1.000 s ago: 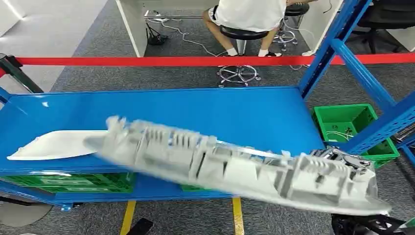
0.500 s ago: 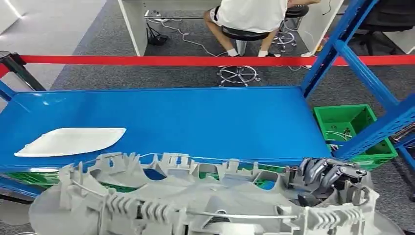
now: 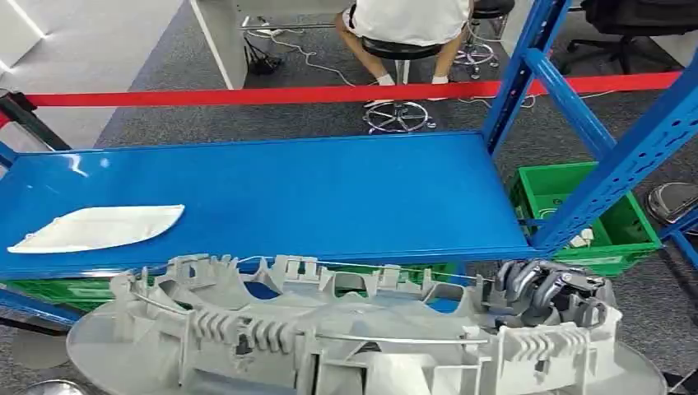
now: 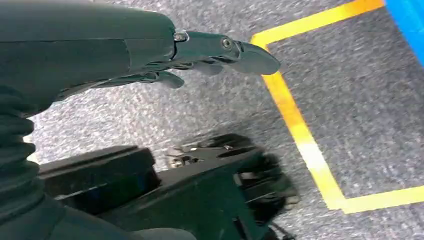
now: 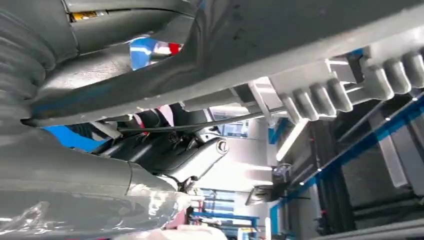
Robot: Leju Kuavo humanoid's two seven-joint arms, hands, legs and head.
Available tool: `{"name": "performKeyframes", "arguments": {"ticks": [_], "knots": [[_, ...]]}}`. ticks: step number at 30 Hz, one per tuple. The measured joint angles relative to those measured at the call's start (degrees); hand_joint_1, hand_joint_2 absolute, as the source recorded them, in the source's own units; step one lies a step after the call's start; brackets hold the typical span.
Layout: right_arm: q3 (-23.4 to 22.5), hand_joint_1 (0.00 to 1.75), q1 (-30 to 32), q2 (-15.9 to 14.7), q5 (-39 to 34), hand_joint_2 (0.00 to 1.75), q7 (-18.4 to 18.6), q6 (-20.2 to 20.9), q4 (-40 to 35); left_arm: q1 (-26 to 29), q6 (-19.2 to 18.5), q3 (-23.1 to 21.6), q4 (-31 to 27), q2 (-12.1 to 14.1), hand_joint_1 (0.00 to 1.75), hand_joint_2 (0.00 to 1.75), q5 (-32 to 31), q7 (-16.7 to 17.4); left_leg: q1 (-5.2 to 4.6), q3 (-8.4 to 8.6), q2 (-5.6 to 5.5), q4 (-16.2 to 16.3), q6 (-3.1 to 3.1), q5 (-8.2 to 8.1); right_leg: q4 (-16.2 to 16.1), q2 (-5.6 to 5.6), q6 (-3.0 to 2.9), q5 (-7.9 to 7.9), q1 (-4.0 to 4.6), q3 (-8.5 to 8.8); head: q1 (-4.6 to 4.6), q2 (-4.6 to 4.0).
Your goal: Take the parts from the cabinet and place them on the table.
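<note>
A long grey ribbed plastic part [image 3: 329, 346] spans the bottom of the head view, held level in front of the blue table [image 3: 329, 197]. My right hand [image 3: 543, 290] grips its right end, fingers curled over the upper edge. In the right wrist view the same grey part [image 5: 280, 55] runs close across the camera. A flat white part [image 3: 99, 228] lies on the table's left side. My left hand [image 4: 215, 55] hangs over the grey carpet with its fingers extended and nothing in it.
A blue rack upright [image 3: 609, 164] rises at the right, with a green crate [image 3: 576, 206] behind it. Red barrier tape [image 3: 329, 93] crosses beyond the table. A person sits on a stool [image 3: 403, 49] further back. Yellow floor tape [image 4: 300, 135] marks the carpet.
The grey part has swung from a slant over the table to level and low, nearer the camera. The camera has shifted a little since half a second ago.
</note>
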Motion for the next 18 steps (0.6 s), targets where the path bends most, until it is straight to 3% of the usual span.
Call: {"name": "performKeyframes", "arguments": {"ticks": [1,2,4,5,6,7,8,9,10,11,13,14,15,16,17,18], "knots": [[0.0,1.75,0.0,0.0,0.0,1.75,0.0,0.0,0.2,0.0,0.0,0.0,0.0,0.0,0.0,1.75,0.0,0.0,-0.01,0.8,0.0,-0.7,0.19,1.0,0.0,0.0,-0.02,0.48,0.14,-0.58,0.0,-0.02],[0.1,1.75,0.0,0.0,0.0,1.75,0.0,0.0,0.3,0.0,0.0,0.0,0.0,0.0,0.0,1.75,0.0,0.0,-0.05,2.58,0.0,-3.4,0.47,2.98,0.0,0.0,-0.02,0.95,0.25,-1.09,0.0,0.0],[0.1,1.75,-0.1,-0.1,0.0,1.75,0.0,0.0,0.3,-0.2,0.0,0.0,0.0,0.0,0.0,1.75,0.3,0.0,-0.38,8.81,0.0,-13.4,1.42,6.97,0.0,0.07,0.22,1.95,0.38,-2.02,0.0,-0.02],[0.1,1.75,-0.1,-0.1,0.0,1.75,0.0,0.1,0.4,-0.4,0.1,0.1,0.0,0.1,0.0,1.75,0.6,0.0,-0.64,11.32,0.08,-17.6,1.85,6.36,0.0,0.05,0.48,2.41,0.41,-2.34,-0.02,0.0],[0.1,1.75,-0.2,-0.4,-0.2,1.75,0.0,0.3,0.5,-0.5,0.3,0.2,0.0,0.2,0.0,1.75,0.6,-0.2,-0.78,11.35,0.19,-18.0,1.52,6.98,-0.2,0.02,0.82,3.03,0.52,-2.47,0.15,0.0],[0.2,1.75,-0.2,-0.6,-0.5,1.75,-0.2,0.6,0.7,-0.5,0.6,0.2,0.0,0.2,0.0,1.75,0.6,-0.4,-0.93,10.87,0.03,-18.3,1.6,7.26,-0.3,-0.1,1.18,3.52,0.44,-2.39,0.03,0.0],[0.2,1.75,-0.2,-0.8,-0.9,1.75,-0.6,0.9,0.9,-0.6,0.7,0.2,0.0,0.2,0.0,1.75,0.6,-0.4,-1.05,10.53,0.03,-18.2,1.89,7.47,-0.8,-0.16,1.54,4.14,0.29,-2.43,-0.39,0.0],[0.2,1.75,-0.1,-1.0,-1.1,1.75,-1.1,0.9,1.1,-0.5,0.8,0.4,0.0,0.2,0.0,1.75,0.8,-0.4,-1.05,10.19,0.04,-18.3,2.34,8.09,-1.3,-0.15,1.93,4.86,0.34,-2.4,-0.2,0.0],[0.1,1.75,-0.1,-1.3,-1.2,1.75,-1.7,0.9,1.4,-0.5,1.2,0.5,0.0,0.3,0.0,1.75,1.0,-0.4,-0.58,9.76,0.22,-18.7,2.8,8.99,-1.1,-0.1,2.28,4.63,0.26,-2.83,-0.31,0.0],[0.0,1.75,-0.2,-1.4,-1.3,1.75,-2.0,0.9,1.7,-0.6,1.4,0.6,0.0,0.3,0.0,1.75,1.1,-0.3,-0.59,9.06,0.3,-18.7,3.16,9.6,0.1,-0.15,2.67,1.93,0.27,-3.92,-0.09,0.0],[0.0,1.75,-0.5,-1.5,-1.3,1.75,-2.3,1.0,2.4,-0.7,1.6,0.9,0.0,0.3,0.0,1.75,1.1,-0.4,-0.6,7.6,0.36,-18.6,3.56,10.8,8.1,-0.13,3.24,-4.87,0.24,-5.95,0.04,-0.02],[0.0,1.75,-0.7,-1.5,-1.1,1.75,-2.5,1.0,2.8,-0.7,1.6,1.0,0.0,0.3,0.0,1.75,1.1,-0.5,-0.62,6.71,0.38,-18.6,3.59,11.46,13.0,-0.12,3.39,-7.22,0.28,-7.07,0.04,0.0],[0.0,1.75,-0.9,-1.6,-0.7,1.75,-2.8,0.8,3.1,-0.7,1.6,1.1,0.0,0.3,0.0,1.75,1.2,-0.7,-0.66,5.95,0.39,-18.5,3.57,12.07,16.1,-0.12,3.46,-8.07,0.28,-7.43,0.07,0.0],[0.0,1.75,-1.0,-1.6,0.0,1.75,-3.2,0.5,3.6,-0.7,1.6,1.2,0.0,0.3,0.0,1.75,1.2,-0.9,-0.67,5.1,0.4,-18.5,3.48,12.73,16.7,-0.12,3.44,-7.3,0.28,-6.53,0.0,0.0],[0.0,1.75,-1.0,-1.6,0.3,1.75,-3.4,0.3,3.9,-0.7,1.6,1.3,0.0,0.3,0.0,1.75,1.3,-1.1,-0.67,4.37,0.39,-18.5,3.41,13.29,14.8,-0.12,3.38,-5.56,0.29,-4.29,0.04,0.0],[0.0,1.75,-1.1,-1.6,0.3,1.75,-3.5,0.1,4.2,-0.7,1.6,1.4,0.0,0.3,0.0,1.75,1.4,-1.3,-0.67,3.79,0.38,-18.5,3.3,13.76,10.8,-0.13,3.23,-3.8,0.29,-1.08,0.0,0.0]]}}
